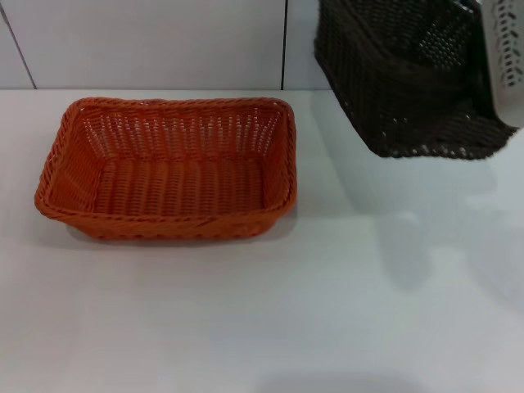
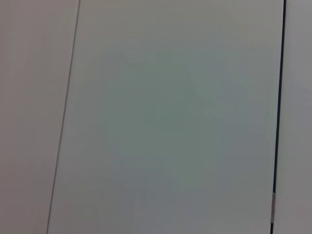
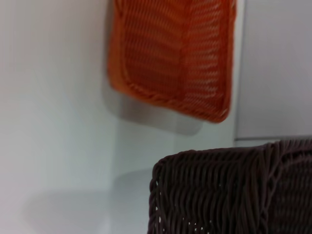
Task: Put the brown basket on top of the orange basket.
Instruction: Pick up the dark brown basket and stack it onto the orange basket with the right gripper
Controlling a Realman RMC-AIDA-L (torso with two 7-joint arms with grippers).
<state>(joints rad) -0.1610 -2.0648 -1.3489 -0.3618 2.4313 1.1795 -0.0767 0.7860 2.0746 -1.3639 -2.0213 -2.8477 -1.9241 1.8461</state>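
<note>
you are in the carry step: the brown basket (image 1: 409,82) hangs in the air, tilted, well off the bench (image 1: 246,311), up and to the right of the orange basket (image 1: 168,168) and apart from it. its shadow falls on the bench to the right of the orange basket, so it is not yet over the target.

the orange basket sits flat on the bench, open side up, with nothing in it. in the right wrist view you see the brown basket's braided rim close under the camera and the orange basket farther off across the bench.

a pale perforated part shows at the right edge of the head view, against the brown basket's far side. it looks like part of your right arm, and the right gripper is closed on the basket, which is carried from that side. the left gripper is out of sight; its wrist camera sees only a plain wall panel.

next, you likely need to bring the brown basket leftward until it is over the orange basket, level it, match the long sides, then lower it so it nests inside.
</note>
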